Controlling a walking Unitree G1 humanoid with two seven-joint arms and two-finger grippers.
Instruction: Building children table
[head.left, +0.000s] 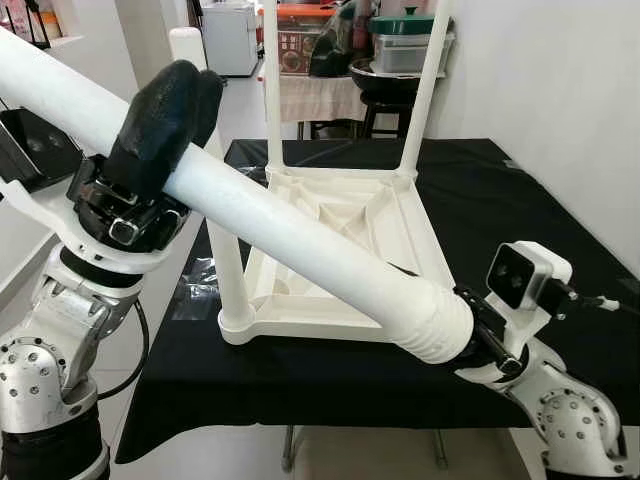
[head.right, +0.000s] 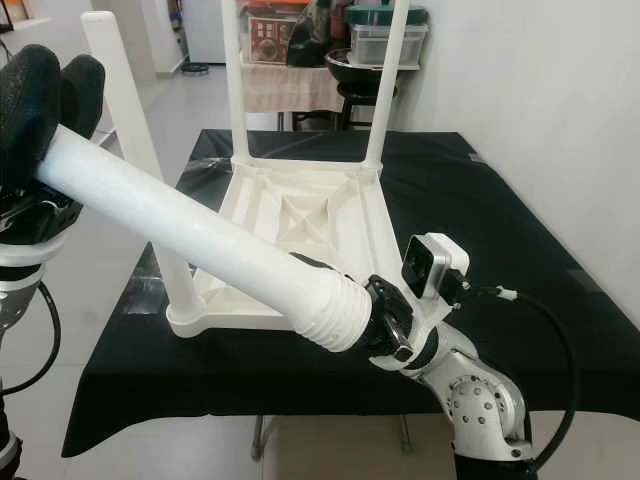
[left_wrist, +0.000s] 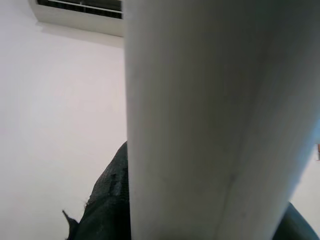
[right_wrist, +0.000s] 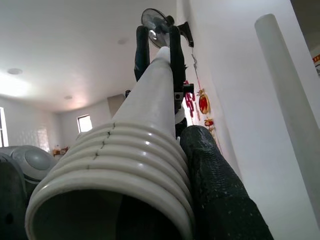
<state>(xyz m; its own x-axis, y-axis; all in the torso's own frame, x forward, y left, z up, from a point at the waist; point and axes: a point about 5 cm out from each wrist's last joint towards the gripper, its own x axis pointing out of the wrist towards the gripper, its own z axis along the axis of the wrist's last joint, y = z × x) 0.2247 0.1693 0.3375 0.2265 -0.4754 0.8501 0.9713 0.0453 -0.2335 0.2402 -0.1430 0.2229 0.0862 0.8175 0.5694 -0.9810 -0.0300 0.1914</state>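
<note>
A white children's table (head.left: 345, 215) lies upside down on the black-clothed table (head.left: 560, 230). Three white legs stand up from it: one at the near left corner (head.left: 222, 215) and two at the back (head.left: 272, 90). A loose white leg (head.left: 300, 240) slants across in front of it, held at both ends. My left gripper (head.left: 165, 115) is shut on its upper smooth part, up at the left. Low on the right, my right gripper (head.right: 385, 320) is shut on its ribbed threaded end (right_wrist: 115, 170), with one black finger (right_wrist: 215, 185) alongside the ribs.
Behind the table, a stand holds pots and a lidded container (head.left: 405, 45). A white wall (head.left: 560, 70) runs along the right. Open floor (head.left: 180, 250) lies to the left of the table. A wall fan (right_wrist: 152, 20) is mounted high up in the right wrist view.
</note>
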